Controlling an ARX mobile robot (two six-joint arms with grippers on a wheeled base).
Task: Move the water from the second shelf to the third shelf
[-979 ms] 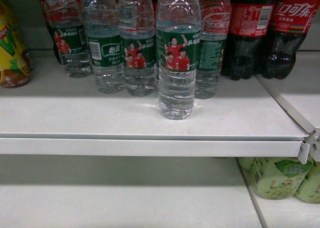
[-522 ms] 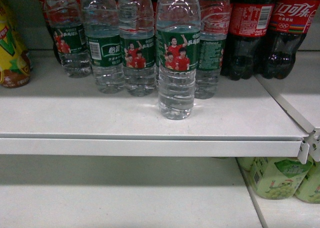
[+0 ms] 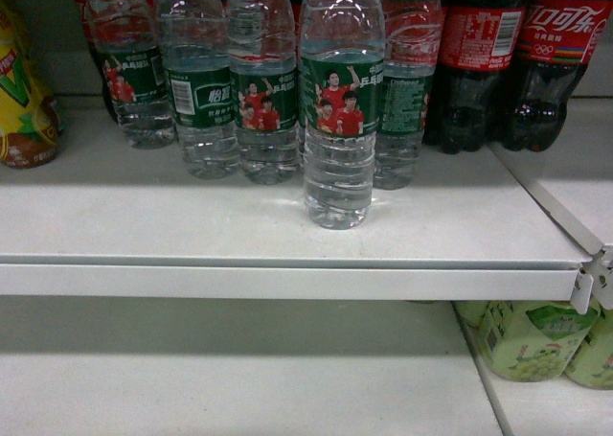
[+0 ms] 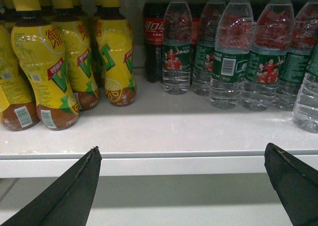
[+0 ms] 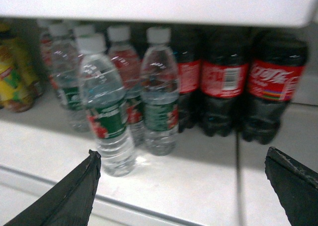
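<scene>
Step in hand: approach, grasp not yet made. The target water bottle (image 3: pixel 336 120) stands upright on the white shelf (image 3: pixel 192 225), alone in front of the row of water bottles (image 3: pixel 196 81) and nearer the shelf's front edge than any of them. To the right of that row stand the cola bottles (image 3: pixel 522 57); to its left, at the frame edge, a yellow tea bottle (image 3: pixel 21 91).

Neither arm shows in the head view. In the right wrist view the right gripper (image 5: pixel 198 186) is spread wide, fingertips low in frame and in front of the shelf edge, with the target bottle (image 5: pixel 107 107) above the left fingertip, not between the jaws and not touched. In the left wrist view the left gripper (image 4: pixel 189 181) is likewise spread wide and holds nothing, facing the yellow tea bottles (image 4: pixel 54 62) and the water row from in front of the shelf.

Judgement: the right arm is the better placed. Next move calls for shifting it left to centre the bottle between the jaws, advancing, and closing on the ribbed body below the green label (image 3: pixel 340 96). Then lift clear and carry to the lower shelf (image 3: pixel 239 388), which has bare surface left of the green bottles (image 3: pixel 532 340).
</scene>
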